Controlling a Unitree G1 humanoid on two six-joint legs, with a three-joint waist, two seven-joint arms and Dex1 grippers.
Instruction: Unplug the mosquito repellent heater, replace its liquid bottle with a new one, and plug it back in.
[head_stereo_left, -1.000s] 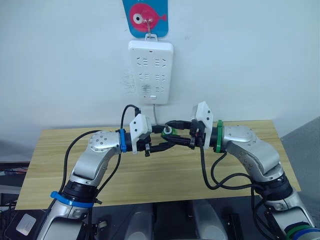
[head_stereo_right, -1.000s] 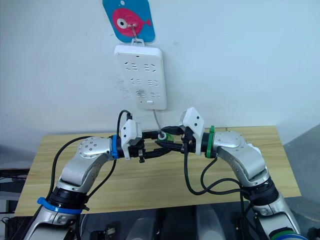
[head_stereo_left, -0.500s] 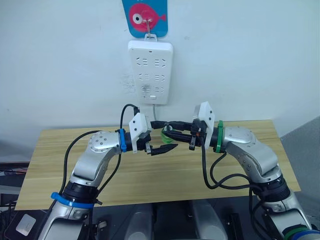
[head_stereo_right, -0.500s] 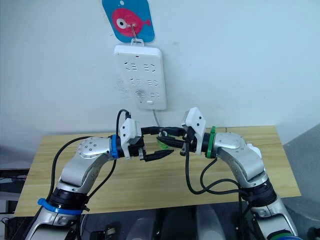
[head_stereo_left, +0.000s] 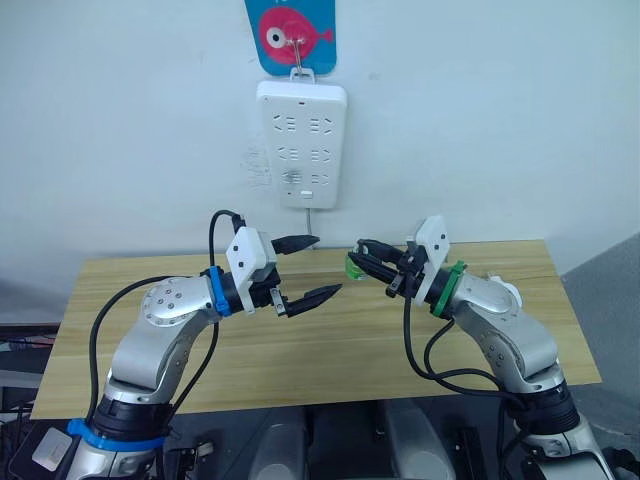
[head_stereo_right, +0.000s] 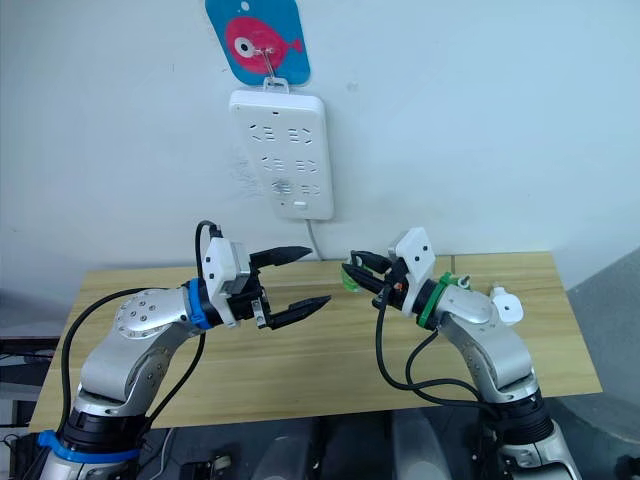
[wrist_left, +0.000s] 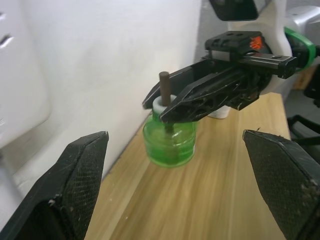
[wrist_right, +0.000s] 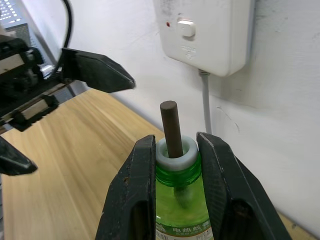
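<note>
White wall (head_stereo_left: 500, 120), light wooden table (head_stereo_left: 300, 350), fish-print wall hook (head_stereo_left: 292, 35)

Green bottle (wrist_right: 180, 200), dark wick (wrist_right: 172, 127); white power strip (head_stereo_left: 301, 143); black pincers.

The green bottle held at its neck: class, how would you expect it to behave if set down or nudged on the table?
The green bottle looks stiff and probably light, since the right end effector carries it by the neck alone. Its round body would likely roll if laid down. The dark wick standing out of the top looks thin, so it may snap if knocked.

Bottle (wrist_right: 180, 200) label cut off; print perhaps too small.
</note>
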